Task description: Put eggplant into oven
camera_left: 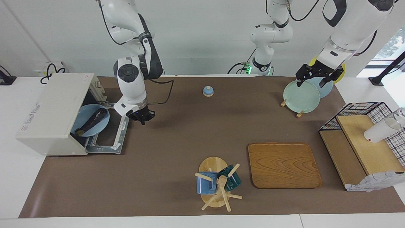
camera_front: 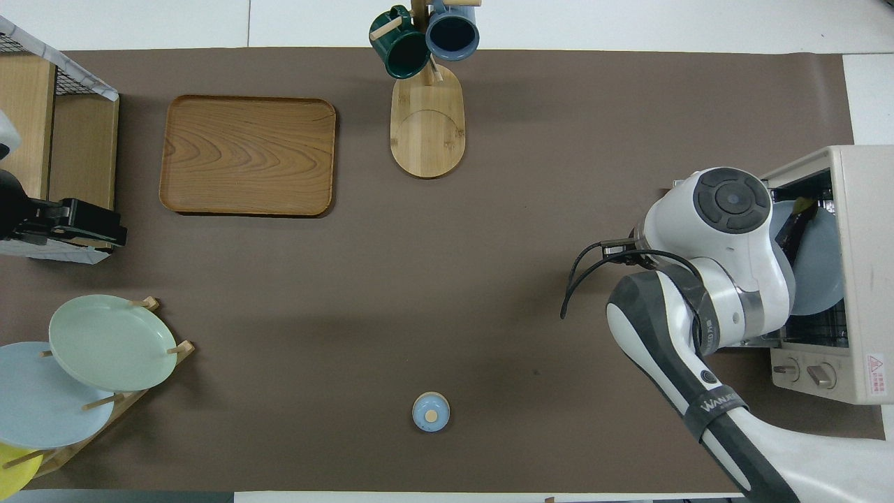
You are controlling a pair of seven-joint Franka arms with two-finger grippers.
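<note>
Purple eggplant (camera_left: 92,121) on plate (camera_left: 83,117) inside oven (camera_left: 52,114) | my right gripper (camera_left: 141,118) pinched empty, left gripper (camera_left: 312,79) spread, waiting | next I shut the door (camera_left: 111,133)

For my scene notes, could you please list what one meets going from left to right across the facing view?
Cream-white toaster oven → dark purple eggplant on a pale blue plate → shut right gripper → small blue knob-topped lid → wooden mug tree → wooden tray → pale green plate → black wire basket.
</note>
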